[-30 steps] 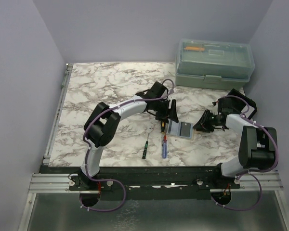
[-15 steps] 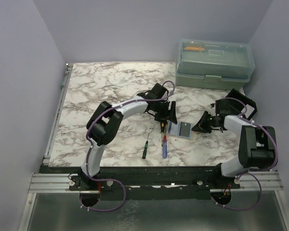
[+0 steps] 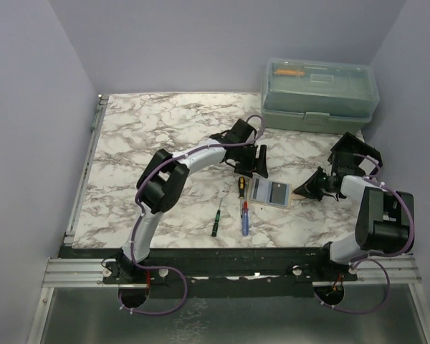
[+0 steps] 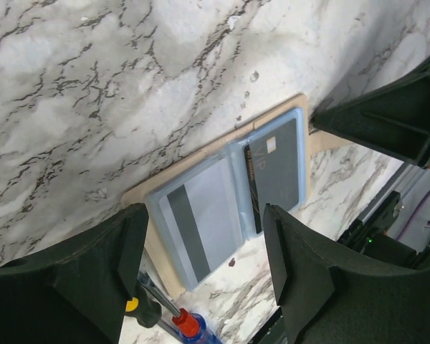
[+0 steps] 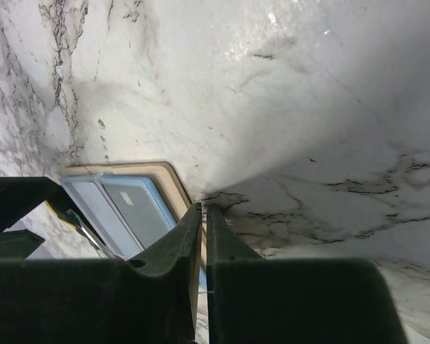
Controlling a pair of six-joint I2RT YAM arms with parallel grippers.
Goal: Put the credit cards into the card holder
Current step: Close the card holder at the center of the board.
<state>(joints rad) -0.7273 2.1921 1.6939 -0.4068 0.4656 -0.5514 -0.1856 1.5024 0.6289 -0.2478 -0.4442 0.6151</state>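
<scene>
Open card holder [image 4: 321, 141] at centre frame, credit cards [image 4: 201, 218] inside.
Left gripper [image 3: 259, 163] gapes wide, empty; right gripper [image 5: 203, 215] pinched together at holder's right edge.

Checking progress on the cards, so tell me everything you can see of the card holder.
The card holder lies opened flat on the marble table, tan and soft-looking, with two bluish see-through pockets inside. One pocket holds a pale card with a dark stripe, the other a dark grey card. The right gripper, jaws together, has its tip at one tan edge; whether it touches is unclear. The open left gripper hangs above. Screwdrivers lie at one corner.
</scene>
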